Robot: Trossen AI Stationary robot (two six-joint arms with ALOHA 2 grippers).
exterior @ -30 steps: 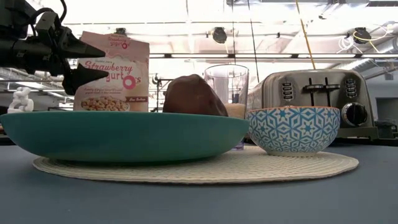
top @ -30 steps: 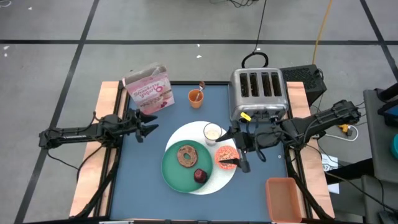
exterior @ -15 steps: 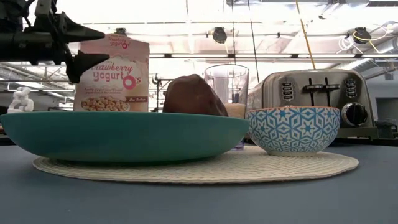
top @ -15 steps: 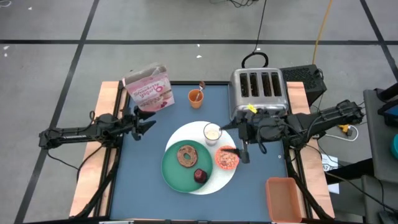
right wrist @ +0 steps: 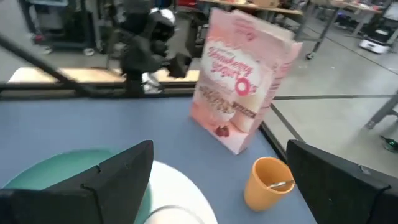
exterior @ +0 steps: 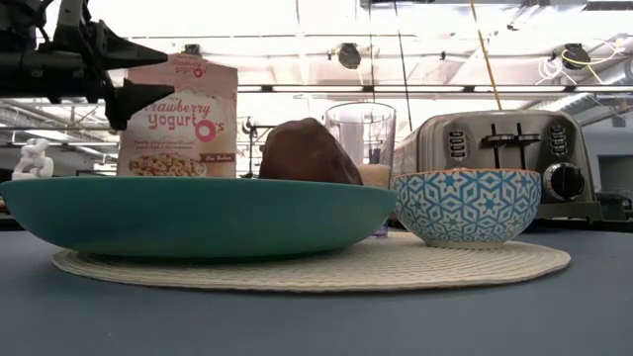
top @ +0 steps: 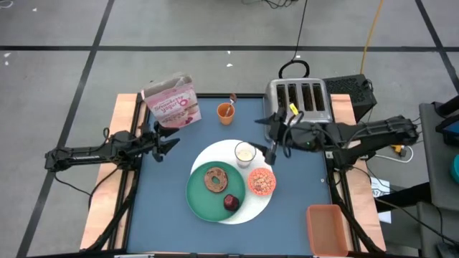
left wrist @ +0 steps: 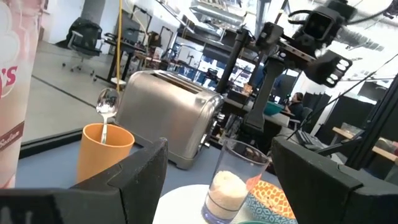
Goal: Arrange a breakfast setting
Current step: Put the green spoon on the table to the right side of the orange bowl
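Note:
A white round mat (top: 251, 166) lies on the blue table. On it rest a green plate (top: 201, 195) with a brown bagel (top: 214, 179) and a dark red fruit (top: 230, 203), a small milky glass (top: 245, 153) and a patterned bowl (top: 262, 182). A metal spoon (left wrist: 107, 104) stands in an orange cup (top: 226, 112) at the far side. My right gripper (top: 268, 140) is open and empty, above the table between the toaster and the glass, pointing toward the table's left. My left gripper (top: 174, 140) is open and empty at the table's left, pointing right.
A silver four-slot toaster (top: 297, 106) stands at the far right. A pink cereal box (top: 172, 102) stands at the far left. An orange tray (top: 326, 229) sits at the near right corner. Bare blue table shows left of the plate and along the near edge.
My right gripper has moved from above the bowl toward the table's far edge and turned so that it points toward the table's left; the bowl stays where it was. My left gripper has risen a little.

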